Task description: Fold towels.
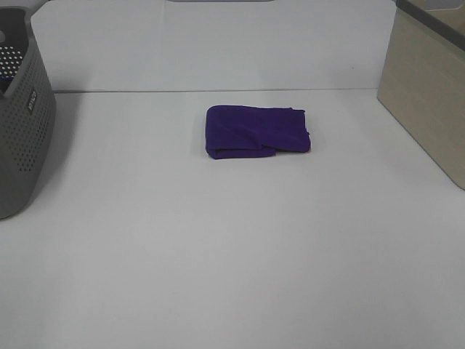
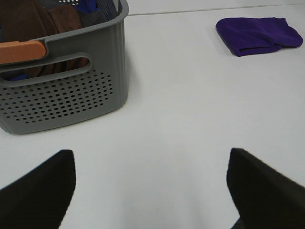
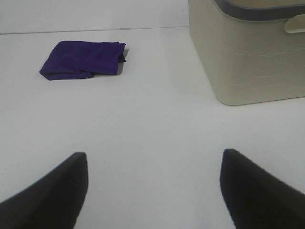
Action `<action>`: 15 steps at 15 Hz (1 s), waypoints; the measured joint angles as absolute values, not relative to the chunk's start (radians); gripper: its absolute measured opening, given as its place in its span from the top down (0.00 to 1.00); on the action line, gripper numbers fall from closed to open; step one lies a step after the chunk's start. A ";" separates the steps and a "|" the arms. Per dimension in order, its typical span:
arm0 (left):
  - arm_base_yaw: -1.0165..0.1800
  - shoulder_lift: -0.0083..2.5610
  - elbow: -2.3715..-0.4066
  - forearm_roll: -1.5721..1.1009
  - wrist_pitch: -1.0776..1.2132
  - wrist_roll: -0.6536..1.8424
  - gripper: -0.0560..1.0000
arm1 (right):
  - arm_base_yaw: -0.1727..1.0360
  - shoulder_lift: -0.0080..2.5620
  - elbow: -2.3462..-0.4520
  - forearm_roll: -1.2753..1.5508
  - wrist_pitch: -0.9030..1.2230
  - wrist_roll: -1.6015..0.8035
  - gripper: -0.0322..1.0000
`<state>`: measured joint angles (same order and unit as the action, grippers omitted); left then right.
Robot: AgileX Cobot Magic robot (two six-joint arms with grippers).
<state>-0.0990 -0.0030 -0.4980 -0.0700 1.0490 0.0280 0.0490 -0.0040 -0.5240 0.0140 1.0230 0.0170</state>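
A purple towel (image 1: 257,131) lies folded into a small rectangle on the white table, toward the back middle. It also shows in the left wrist view (image 2: 259,35) and in the right wrist view (image 3: 83,59). Neither arm shows in the exterior high view. My left gripper (image 2: 150,183) is open and empty, high over bare table, well short of the towel. My right gripper (image 3: 153,183) is open and empty too, also far from the towel.
A grey perforated basket (image 1: 22,123) stands at the left edge; in the left wrist view (image 2: 62,90) it holds brown and blue cloth. A beige bin (image 1: 429,94) stands at the right edge, also in the right wrist view (image 3: 248,52).
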 joint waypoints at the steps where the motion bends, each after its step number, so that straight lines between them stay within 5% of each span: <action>1: -0.099 -0.004 -0.498 -0.073 1.049 0.033 0.20 | 0.049 -0.004 -0.524 0.014 1.023 0.016 0.24; 9: -0.096 -0.004 -0.498 -0.076 1.049 0.037 0.20 | 0.049 -0.004 -0.519 0.017 1.066 0.013 0.25; 12: 0.089 -0.004 -0.498 -0.077 1.049 0.040 0.20 | 0.049 -0.004 -0.506 0.000 1.062 0.012 0.25; 15: 0.136 -0.004 -0.498 -0.077 1.049 0.040 0.20 | 0.049 -0.004 -0.502 0.000 1.062 0.012 0.25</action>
